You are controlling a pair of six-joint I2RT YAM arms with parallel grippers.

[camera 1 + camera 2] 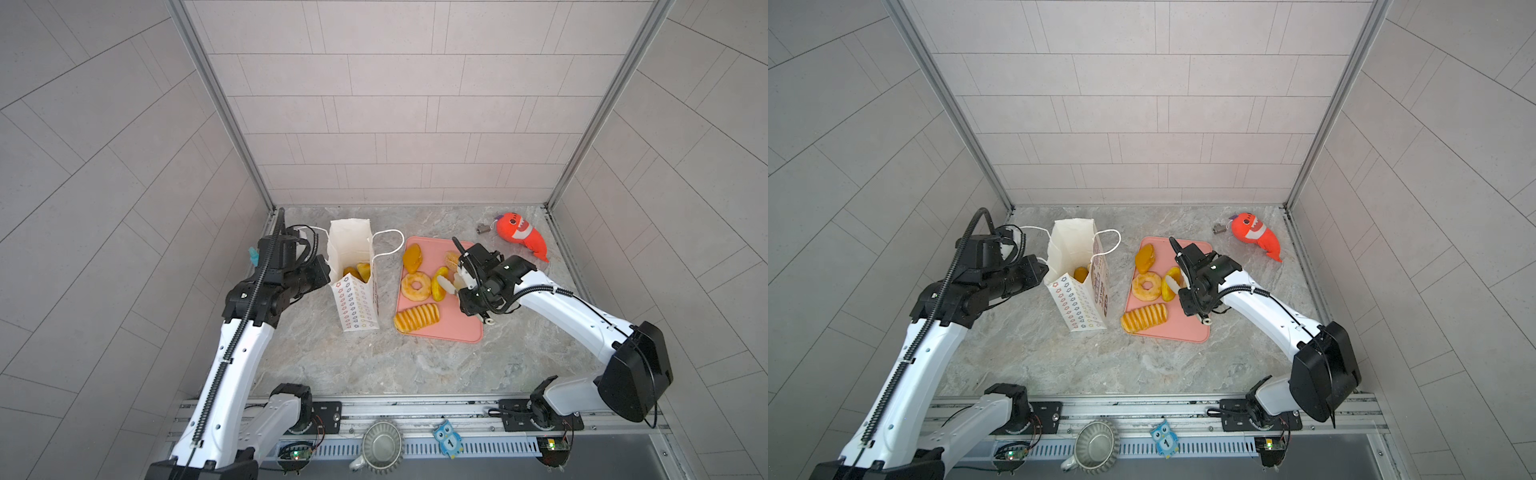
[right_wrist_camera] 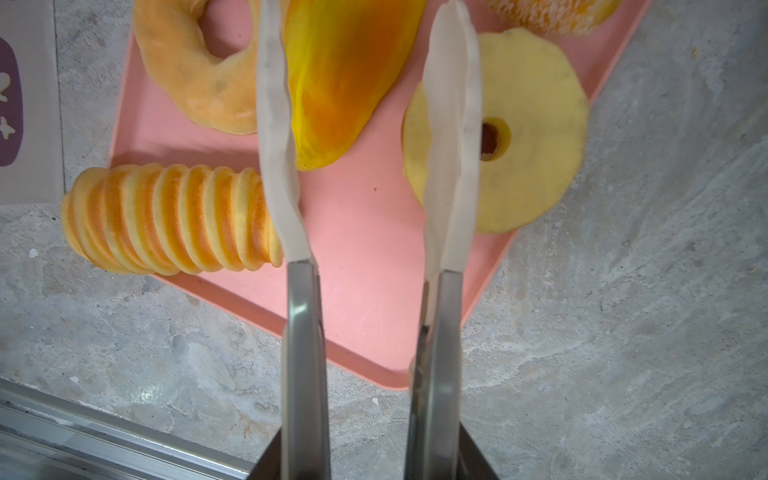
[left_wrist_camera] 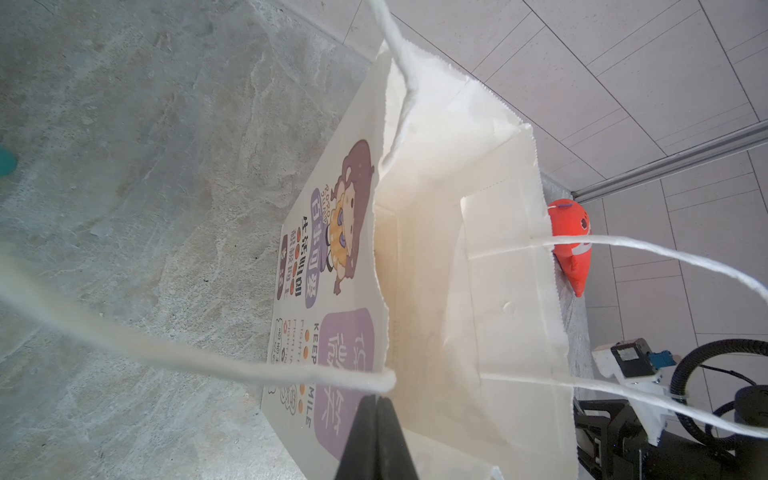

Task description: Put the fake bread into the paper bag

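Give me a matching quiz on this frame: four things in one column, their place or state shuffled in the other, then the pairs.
Things:
1. ridged roll
2. plush fish
3. left gripper
4. right gripper

Place or state:
A. jaws apart above the pink tray
B. at the far right of the table, off the tray
C. shut on the rim of the paper bag
D. lying along the tray's near edge

Pairs: 1-D, 2-B, 3-C, 4-A
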